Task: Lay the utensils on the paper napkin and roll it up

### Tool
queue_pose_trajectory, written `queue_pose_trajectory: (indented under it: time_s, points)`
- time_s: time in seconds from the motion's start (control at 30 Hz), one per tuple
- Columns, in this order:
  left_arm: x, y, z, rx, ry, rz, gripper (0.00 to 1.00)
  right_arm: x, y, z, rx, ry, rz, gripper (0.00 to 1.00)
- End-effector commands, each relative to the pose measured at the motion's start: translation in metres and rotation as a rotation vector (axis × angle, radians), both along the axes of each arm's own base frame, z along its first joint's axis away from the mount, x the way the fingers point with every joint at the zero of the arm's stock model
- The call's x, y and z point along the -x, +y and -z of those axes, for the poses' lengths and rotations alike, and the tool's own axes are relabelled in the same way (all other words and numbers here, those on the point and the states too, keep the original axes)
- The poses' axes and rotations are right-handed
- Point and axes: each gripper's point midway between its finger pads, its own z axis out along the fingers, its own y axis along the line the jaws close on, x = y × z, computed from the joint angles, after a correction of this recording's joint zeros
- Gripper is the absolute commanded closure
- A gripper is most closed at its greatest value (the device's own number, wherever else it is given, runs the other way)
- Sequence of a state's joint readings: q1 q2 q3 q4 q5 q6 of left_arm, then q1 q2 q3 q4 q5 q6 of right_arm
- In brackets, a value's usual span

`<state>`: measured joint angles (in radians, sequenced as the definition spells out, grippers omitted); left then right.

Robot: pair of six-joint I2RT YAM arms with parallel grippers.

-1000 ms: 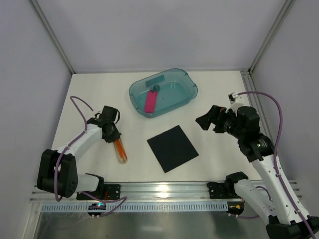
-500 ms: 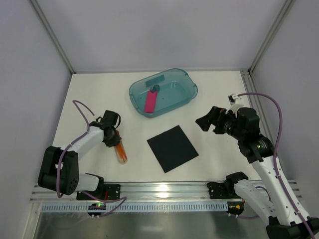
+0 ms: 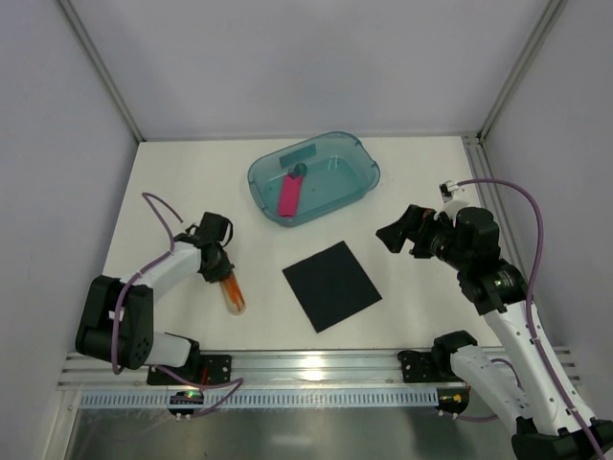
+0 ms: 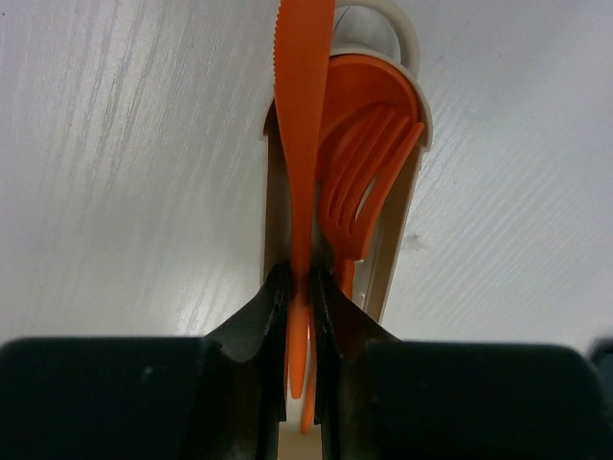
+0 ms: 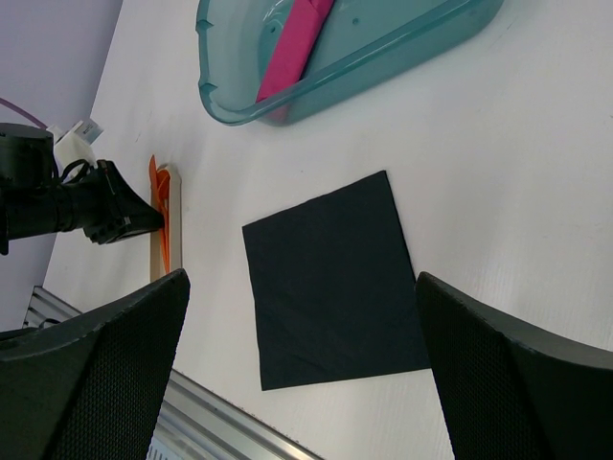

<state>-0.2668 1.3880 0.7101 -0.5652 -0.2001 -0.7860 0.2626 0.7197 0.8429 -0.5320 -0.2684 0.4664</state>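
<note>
Left gripper (image 4: 299, 287) is pinched on one handle of the utensils (image 4: 305, 115), which are still held in a pale tube (image 4: 410, 48) at 9 o'clock of the paper napkin (image 3: 331, 285). The napkin is left bare, flat and unrolled. Right gripper (image 3: 395, 234) is held spread at its 2 o'clock. Placing and rolling are judged not yet done.

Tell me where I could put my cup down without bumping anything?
Bare table lies in the far left corner beside the teal tub, and between the black napkin and the right gripper. It is crowded around the tube of orange utensils, where the left gripper pinches a knife.
</note>
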Motion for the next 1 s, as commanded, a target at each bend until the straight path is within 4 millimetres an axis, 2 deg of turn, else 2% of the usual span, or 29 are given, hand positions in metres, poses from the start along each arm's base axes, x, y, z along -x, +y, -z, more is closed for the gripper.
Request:
queue_pose_trajectory:
  time_s: [0.0, 0.03, 0.07, 0.13, 0.37, 0.43, 0.53, 0.6, 0.7, 0.73, 0.77, 0.8, 0.83, 0.87, 0.9, 0.93, 0.97]
  points:
    - [-0.006, 0.001, -0.002, -0.007, -0.012, -0.015, 0.88, 0.001, 0.002, -0.010, -0.010, -0.032, -0.012, 0.00]
    - [-0.006, 0.001, -0.004, -0.010, -0.011, -0.010, 0.92, 0.001, 0.002, -0.011, -0.008, -0.038, -0.013, 0.00]
    - [-0.010, 0.002, -0.015, -0.013, -0.033, -0.012, 0.96, 0.002, 0.002, -0.011, -0.006, -0.037, -0.012, 0.00]
    - [-0.010, 0.003, -0.021, -0.020, -0.035, -0.014, 0.99, 0.001, 0.002, -0.012, -0.008, -0.038, -0.015, 0.00]
    - [-0.018, 0.007, -0.075, -0.030, -0.126, -0.015, 1.00, 0.001, 0.003, -0.005, 0.003, -0.008, -0.021, 0.00]
    - [-0.021, 0.004, -0.095, -0.021, -0.165, -0.003, 1.00, 0.000, 0.002, -0.006, 0.010, -0.007, -0.019, 0.00]
    - [-0.023, -0.004, -0.116, -0.012, -0.215, 0.028, 1.00, -0.002, -0.002, -0.005, 0.040, 0.001, -0.004, 0.00]
    - [-0.029, -0.036, -0.131, 0.065, -0.267, 0.120, 1.00, -0.002, -0.007, -0.004, 0.063, 0.007, 0.013, 0.01]
    - [-0.032, -0.101, -0.144, 0.169, -0.315, 0.273, 1.00, -0.003, -0.012, 0.002, 0.093, 0.016, 0.032, 0.00]
    - [-0.025, -0.128, -0.134, 0.169, -0.278, 0.339, 1.00, -0.003, -0.013, 0.004, 0.101, 0.017, 0.034, 0.00]
    - [-0.024, -0.143, -0.130, 0.158, -0.263, 0.374, 1.00, -0.003, -0.014, 0.005, 0.103, 0.020, 0.038, 0.00]
    - [-0.028, -0.163, -0.140, 0.172, -0.282, 0.409, 1.00, -0.004, -0.015, 0.008, 0.107, 0.026, 0.047, 0.00]
    - [-0.017, -0.188, -0.137, 0.176, -0.266, 0.481, 1.00, -0.003, -0.016, 0.009, 0.104, 0.028, 0.050, 0.00]
    - [-0.018, -0.205, -0.117, 0.151, -0.214, 0.516, 1.00, -0.003, -0.016, 0.010, 0.099, 0.031, 0.056, 0.00]
    - [-0.023, -0.226, -0.125, 0.169, -0.239, 0.551, 1.00, -0.003, -0.016, 0.013, 0.096, 0.036, 0.058, 0.00]
    - [-0.014, -0.250, -0.121, 0.179, -0.225, 0.617, 1.00, -0.003, -0.016, 0.014, 0.096, 0.038, 0.060, 0.00]
    - [-0.013, -0.262, -0.103, 0.148, -0.191, 0.670, 1.00, -0.004, -0.016, 0.014, 0.093, 0.035, 0.063, 0.00]
